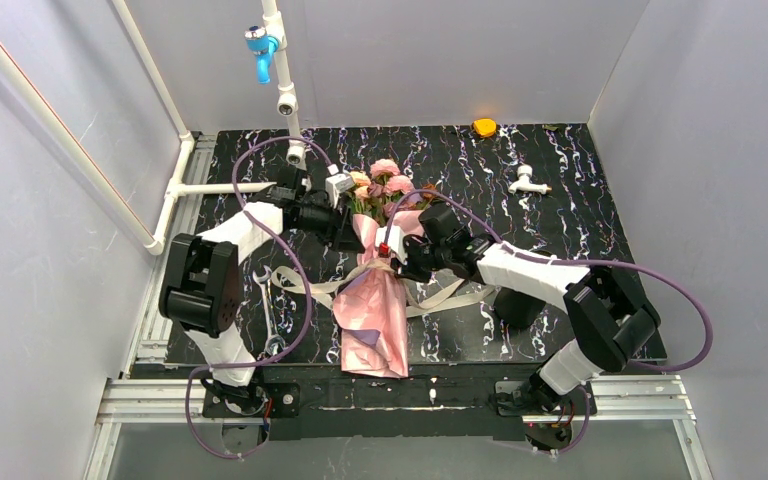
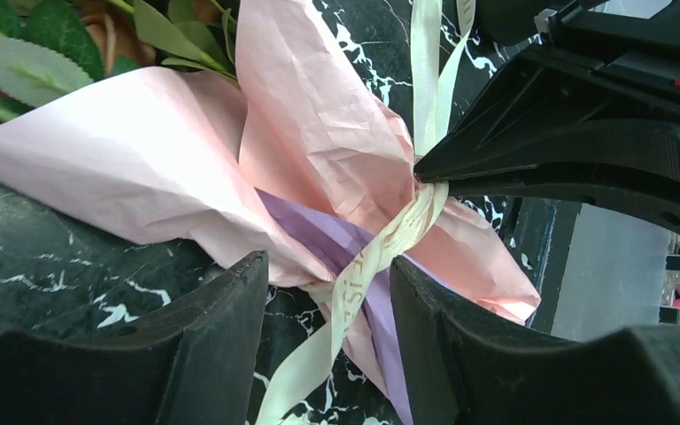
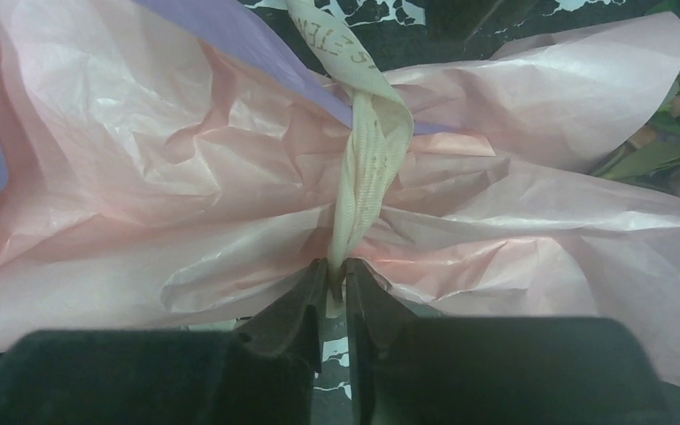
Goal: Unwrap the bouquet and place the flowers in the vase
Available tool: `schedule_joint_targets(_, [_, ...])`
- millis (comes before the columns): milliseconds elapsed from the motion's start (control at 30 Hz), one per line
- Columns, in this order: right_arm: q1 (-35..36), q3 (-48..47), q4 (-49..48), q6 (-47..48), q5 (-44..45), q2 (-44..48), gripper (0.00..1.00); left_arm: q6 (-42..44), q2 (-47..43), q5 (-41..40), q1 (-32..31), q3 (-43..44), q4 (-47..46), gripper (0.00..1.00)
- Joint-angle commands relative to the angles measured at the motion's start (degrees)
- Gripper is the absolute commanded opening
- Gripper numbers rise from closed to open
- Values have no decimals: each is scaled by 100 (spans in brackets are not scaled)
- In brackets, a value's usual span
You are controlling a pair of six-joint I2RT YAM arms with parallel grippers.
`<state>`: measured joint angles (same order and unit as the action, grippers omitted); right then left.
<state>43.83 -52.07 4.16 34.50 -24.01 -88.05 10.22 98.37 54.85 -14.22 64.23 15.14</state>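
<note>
The surface (image 1: 580, 200) is viewed from high above and behind its near edge, looking down and forward. The wrist views are taken very close, along the left end effector (image 2: 328, 270) and right end effector (image 3: 335, 273). The bouquet (image 1: 375, 300) waist (seen from opposite sides) is shared by all three.

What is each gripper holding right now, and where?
Right gripper pinches the ribbon where it cinches the bouquet; left gripper is open, holding nothing.
</note>
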Motion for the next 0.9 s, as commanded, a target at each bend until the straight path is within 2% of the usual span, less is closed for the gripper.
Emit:
schedule_joint_targets(0, [-83,-295,84,-102,-112,-114,25,487,167,228,-223,193,487,53])
schedule_joint_targets(133, [-150,-370,276,-65,-275,-133,33,527,277,170,-341,167,658,55])
schedule_joint_targets(233, [-203,-453,366,-86,-417,-134,34,552,311,-8,-394,167,753,52])
schedule_joint_targets(300, [-232,-514,400,-126,-496,-109,35,508,338,-80,-393,220,802,40])
schedule_joint_targets(400, [-260,-637,383,-313,-598,-96,35,376,227,-39,-389,361,782,11])
schedule_joint_targets(467, [-270,-747,399,-434,-670,-127,35,167,46,91,-397,372,554,0])
schedule_joint_targets(600, [-332,-911,369,-774,-695,-198,37,-341,-233,328,-404,374,146,0])
schedule_joint_targets(767, [-465,-997,170,-1223,-807,-257,48,-610,-432,584,-420,350,-47,0])
schedule_joint_targets(867, [-473,-1079,-36,-1545,-871,-323,51,-831,-490,702,-425,353,-197,0])
